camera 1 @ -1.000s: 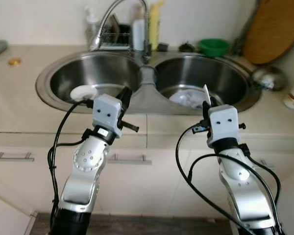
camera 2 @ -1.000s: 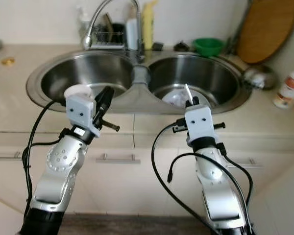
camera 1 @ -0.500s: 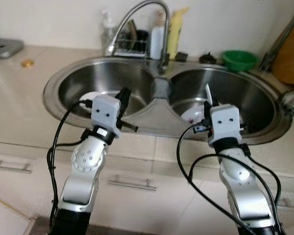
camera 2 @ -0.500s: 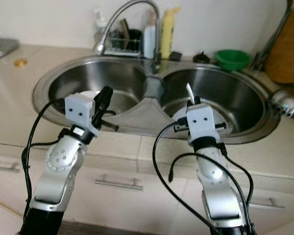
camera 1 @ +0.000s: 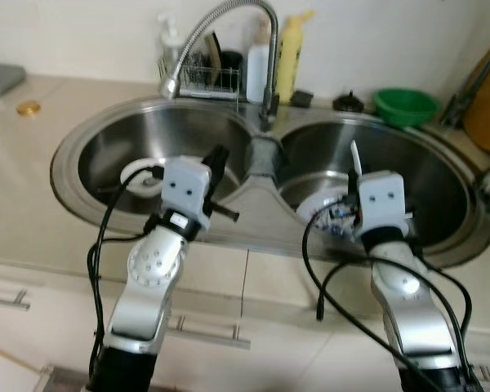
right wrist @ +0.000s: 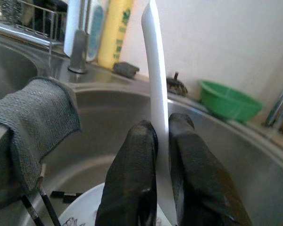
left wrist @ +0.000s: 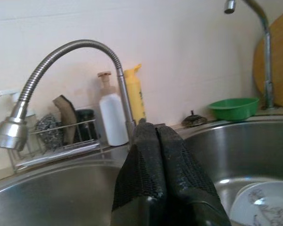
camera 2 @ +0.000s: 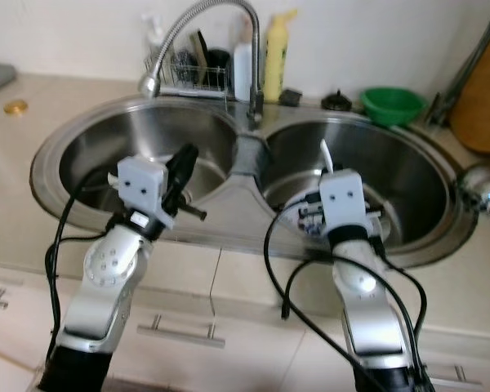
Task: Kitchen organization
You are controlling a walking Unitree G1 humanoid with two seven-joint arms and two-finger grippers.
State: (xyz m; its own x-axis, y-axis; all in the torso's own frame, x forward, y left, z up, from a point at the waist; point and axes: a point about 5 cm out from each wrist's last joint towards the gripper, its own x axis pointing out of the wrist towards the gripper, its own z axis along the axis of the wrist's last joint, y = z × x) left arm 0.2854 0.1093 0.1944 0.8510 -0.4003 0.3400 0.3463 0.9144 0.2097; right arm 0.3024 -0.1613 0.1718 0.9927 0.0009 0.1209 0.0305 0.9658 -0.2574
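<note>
Head views: the robot faces a double sink (camera 1: 73,175) set in a pale worktop (camera 1: 33,220), with the faucet (camera 1: 229,33) rising behind the divider between the two basins. The left gripper (camera 1: 216,159) hovers over the front rim of the left basin, where a white dish (camera 1: 143,175) lies on the basin floor. The right gripper (camera 1: 353,167) sits over the right basin and carries a thin white utensil (camera 1: 354,157) standing upright, above a patterned plate (camera 1: 322,214) on that basin's floor. A green bowl (camera 1: 404,104) rests on the ledge behind the right basin, and a rack with bottles (camera 1: 216,73) stands behind the faucet. Left wrist view: the two black fingers (left wrist: 153,174) are pressed together with nothing between them, pointing toward the faucet base. Right wrist view: the fingers (right wrist: 134,174) are clamped on the lower part of the white utensil, whose long blade rises free above them; a grey cloth (right wrist: 35,117) hangs over the divider, and the plate shows below. Likely risks: the grip is narrow and low on a slim, smooth piece, so it may pivot or slip out and fall onto the plate; a careless reach could also knock the tall blade against the faucet or drag the cloth into the basin.
</note>
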